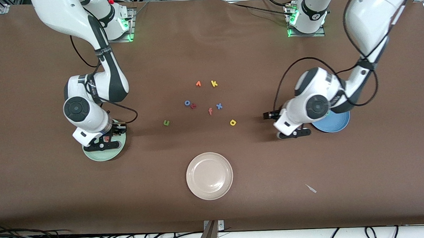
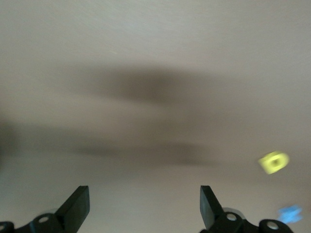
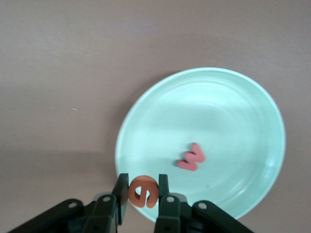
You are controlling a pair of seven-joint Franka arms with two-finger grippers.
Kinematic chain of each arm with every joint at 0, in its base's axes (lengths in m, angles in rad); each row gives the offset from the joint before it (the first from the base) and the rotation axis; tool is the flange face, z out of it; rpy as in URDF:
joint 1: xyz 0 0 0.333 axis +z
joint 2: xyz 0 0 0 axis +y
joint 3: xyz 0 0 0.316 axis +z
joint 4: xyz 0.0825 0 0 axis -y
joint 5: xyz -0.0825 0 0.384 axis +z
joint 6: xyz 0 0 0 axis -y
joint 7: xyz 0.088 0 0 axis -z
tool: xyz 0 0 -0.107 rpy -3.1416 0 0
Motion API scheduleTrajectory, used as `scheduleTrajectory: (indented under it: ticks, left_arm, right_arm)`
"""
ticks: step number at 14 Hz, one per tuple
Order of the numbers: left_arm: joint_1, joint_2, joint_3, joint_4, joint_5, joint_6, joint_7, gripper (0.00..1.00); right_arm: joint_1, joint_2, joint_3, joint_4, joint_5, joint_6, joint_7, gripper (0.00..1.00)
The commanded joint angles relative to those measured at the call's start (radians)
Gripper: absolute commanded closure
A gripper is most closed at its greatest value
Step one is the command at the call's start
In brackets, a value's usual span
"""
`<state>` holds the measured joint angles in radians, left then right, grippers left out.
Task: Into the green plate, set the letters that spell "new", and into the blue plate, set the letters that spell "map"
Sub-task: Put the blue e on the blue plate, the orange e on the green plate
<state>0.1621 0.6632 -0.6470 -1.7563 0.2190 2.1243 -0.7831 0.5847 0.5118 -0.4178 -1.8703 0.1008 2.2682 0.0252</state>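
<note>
Front view layout: brown surface (image 1: pixel 310 201) with three plates and a loose group of foam letters at its middle.
Right tool (image 3: pixel 142 196): over the rim of the green plate (image 3: pixel 233 116), clenched on the orange "e" (image 3: pixel 143 191), which sits between the two fingers.
Green plate: toward the right arm's end of the surface; the salmon "w" (image 3: pixel 191 157) lies flat inside it.
Left tool (image 2: pixel 145 206): released, fingers spread wide with nothing between them, low over bare surface just beside the blue plate (image 1: pixel 337 124).
Blue plate: toward the left arm's end of the surface, largely hidden under the left arm; its contents cannot be made out.
Green "n" (image 1: pixel 166 123): on the surface, between the green plate and the letter group.
Yellow "a" (image 1: pixel 233 122): on the surface, nearest of the group to the left tool; also seen, blurred, in the left wrist view.
Other letters: orange "v"-like piece (image 1: pixel 198 83) and yellow "k" (image 1: pixel 214 83) farthest from the front camera; blue "o" (image 1: pixel 187 103), a red letter (image 1: pixel 193 106) touching it, salmon "f" (image 1: pixel 210 111) and blue "x" (image 1: pixel 219 106) between.
Cream plate (image 1: pixel 209 175): nearest the front camera.
</note>
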Motion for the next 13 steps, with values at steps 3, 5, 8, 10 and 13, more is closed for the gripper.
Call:
scheduleTrajectory:
  ticks: [3, 5, 8, 10, 13]
  left_arm:
    - [-0.171, 0.042, 0.076, 0.014, -0.013, 0.158, -0.378, 0.0]
    - [-0.31, 0.064, 0.169, 0.09, -0.016, 0.166, -0.508, 0.0]
    - [-0.493, 0.128, 0.312, 0.21, -0.016, 0.164, -0.7, 0.0]
    - [-0.562, 0.16, 0.371, 0.241, -0.02, 0.163, -0.767, 0.0]
    - [-0.582, 0.18, 0.38, 0.241, -0.013, 0.164, -0.821, 0.07]
  right_arm:
    - [0.003, -0.024, -0.003, -0.027, 0.007, 0.002, -0.03, 0.7]
    - [0.001, -0.024, -0.003, -0.026, 0.007, 0.002, -0.031, 0.6]
    - [0.001, -0.024, -0.003, -0.024, 0.007, 0.002, -0.031, 0.47]
    - [0.001, -0.024, -0.003, -0.024, 0.007, 0.001, -0.03, 0.43]
    - [0.02, -0.026, 0.022, -0.017, 0.019, -0.001, 0.053, 0.41]
